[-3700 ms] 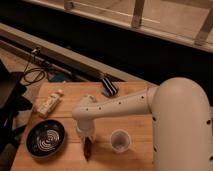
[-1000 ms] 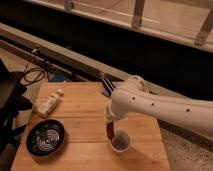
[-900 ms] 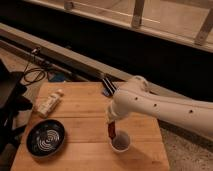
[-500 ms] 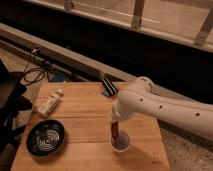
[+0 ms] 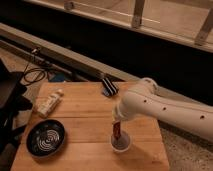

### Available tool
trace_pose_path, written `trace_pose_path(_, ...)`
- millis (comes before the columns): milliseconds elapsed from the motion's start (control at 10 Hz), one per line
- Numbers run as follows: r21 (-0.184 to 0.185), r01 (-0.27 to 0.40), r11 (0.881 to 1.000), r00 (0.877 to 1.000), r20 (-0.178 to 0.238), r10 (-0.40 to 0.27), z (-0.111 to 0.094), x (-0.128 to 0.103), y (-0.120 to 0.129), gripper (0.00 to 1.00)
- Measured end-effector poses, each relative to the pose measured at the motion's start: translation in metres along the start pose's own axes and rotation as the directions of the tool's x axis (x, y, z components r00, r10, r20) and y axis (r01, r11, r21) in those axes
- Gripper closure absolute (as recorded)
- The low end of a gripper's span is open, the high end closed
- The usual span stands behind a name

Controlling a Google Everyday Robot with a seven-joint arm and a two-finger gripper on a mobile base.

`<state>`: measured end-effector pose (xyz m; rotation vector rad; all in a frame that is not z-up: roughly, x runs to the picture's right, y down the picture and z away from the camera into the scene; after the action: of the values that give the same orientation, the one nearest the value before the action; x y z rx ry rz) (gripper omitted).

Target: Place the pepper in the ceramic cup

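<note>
The ceramic cup (image 5: 121, 143) is a small round white cup standing near the front right of the wooden table (image 5: 80, 115). The pepper (image 5: 117, 131) is dark red and slender; it hangs upright with its lower end at or just inside the cup's rim. My gripper (image 5: 116, 123) is directly above the cup at the end of the white arm (image 5: 155, 107), shut on the pepper's upper end.
A dark bowl with white spiral lines (image 5: 46, 137) sits at the front left. A pale bottle (image 5: 49, 102) lies at the left. A dark striped object (image 5: 108, 86) rests at the table's back edge. Cables (image 5: 31, 75) and dark gear lie left of the table.
The arm has carried the pepper from left of the cup to right above it, lifting it up to the cup's rim.
</note>
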<state>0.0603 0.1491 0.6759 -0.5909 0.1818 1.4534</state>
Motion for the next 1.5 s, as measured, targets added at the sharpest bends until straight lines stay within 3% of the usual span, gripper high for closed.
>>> trace_pose_path(600, -0.018, -0.028, 0.999, 1.0, -0.012, 0.028, 0.006, 0.013, -0.01, 0.77)
trace_pose_path(1200, -0.044, -0.051, 0.998, 0.998, -0.028, 0.05, 0.017, 0.022, -0.015, 0.23)
trace_pose_path(1500, -0.05, -0.05, 0.998, 0.999, -0.015, 0.049, 0.014, 0.023, -0.015, 0.22)
